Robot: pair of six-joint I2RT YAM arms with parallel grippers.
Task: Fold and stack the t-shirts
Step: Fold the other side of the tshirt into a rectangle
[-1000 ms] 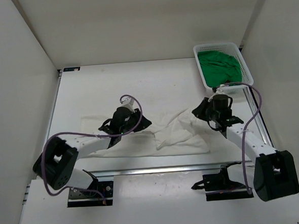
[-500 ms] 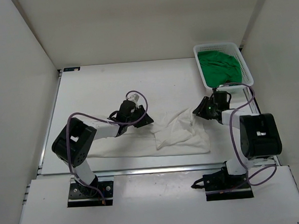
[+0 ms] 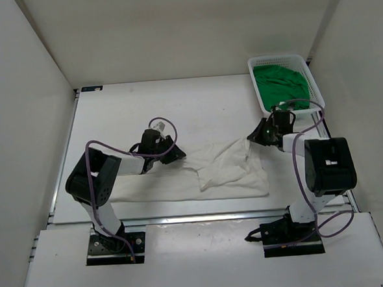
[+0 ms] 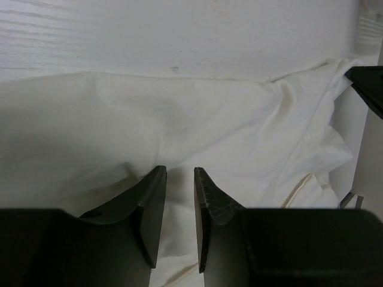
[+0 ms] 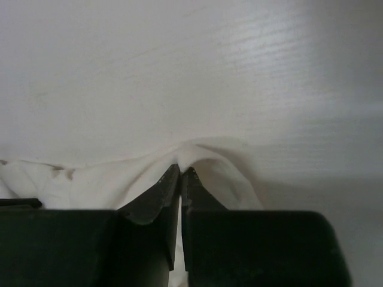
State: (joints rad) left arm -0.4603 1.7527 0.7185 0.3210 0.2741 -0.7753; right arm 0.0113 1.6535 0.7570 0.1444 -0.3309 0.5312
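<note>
The white t-shirt [image 3: 226, 170] lies spread and partly bunched across the middle of the table. My left gripper [image 3: 177, 156] sits low over its upper middle edge; in the left wrist view its jaws [image 4: 179, 170] stand a little apart with white cloth [image 4: 179, 113] beneath them and nothing pinched. My right gripper [image 3: 252, 138] is at the shirt's far right corner; in the right wrist view it [image 5: 181, 168] is shut on a raised pinch of the white cloth [image 5: 230, 173]. The green t-shirt [image 3: 280, 83] lies in the basket. The red t-shirt is out of view.
The white mesh basket [image 3: 277, 57] stands at the back right corner, just behind my right gripper. White walls close in the table on the left, back and right. A metal rail [image 3: 321, 135] runs along the right edge.
My left gripper has drawn back a little to the left along the shirt's upper edge. My right gripper has shifted slightly toward the far side, pulling the shirt's right corner with it.
</note>
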